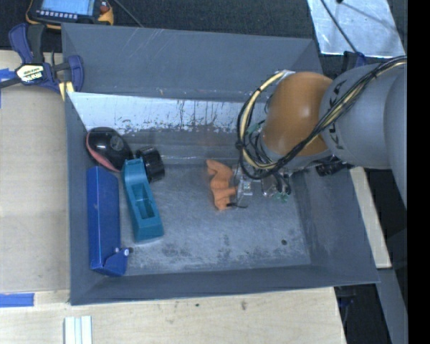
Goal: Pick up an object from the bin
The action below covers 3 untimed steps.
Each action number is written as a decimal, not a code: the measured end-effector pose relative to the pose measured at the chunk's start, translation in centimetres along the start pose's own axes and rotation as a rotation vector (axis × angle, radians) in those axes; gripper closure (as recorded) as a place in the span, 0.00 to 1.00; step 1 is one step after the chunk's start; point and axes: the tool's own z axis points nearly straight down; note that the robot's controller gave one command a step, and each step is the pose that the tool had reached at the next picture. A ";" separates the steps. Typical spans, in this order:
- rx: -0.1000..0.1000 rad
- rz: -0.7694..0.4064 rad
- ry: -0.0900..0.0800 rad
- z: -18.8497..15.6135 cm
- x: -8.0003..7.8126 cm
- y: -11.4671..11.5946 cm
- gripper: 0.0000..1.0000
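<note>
An orange, lumpy soft thing (218, 181) lies near the middle of the bin floor, toward the back. My gripper (241, 194) is down at its right side, with a fingertip touching or just beside its lower right edge. The orange cover above hides most of the gripper body, and the frame does not show whether the orange thing is between the fingers.
Along the left wall lies a long dark blue bar (104, 221). Beside it rests a light blue tool (142, 201), with a black knob (150, 163) and a black and red rounded thing (106, 147) at the back left.
</note>
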 end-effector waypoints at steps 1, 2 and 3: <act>-0.001 -0.004 -0.002 0.2 -2.4 -0.3 1.00; 0.001 -0.003 -0.008 0.1 -2.5 0.1 1.00; 0.000 -0.023 0.006 -5.0 -0.1 0.0 1.00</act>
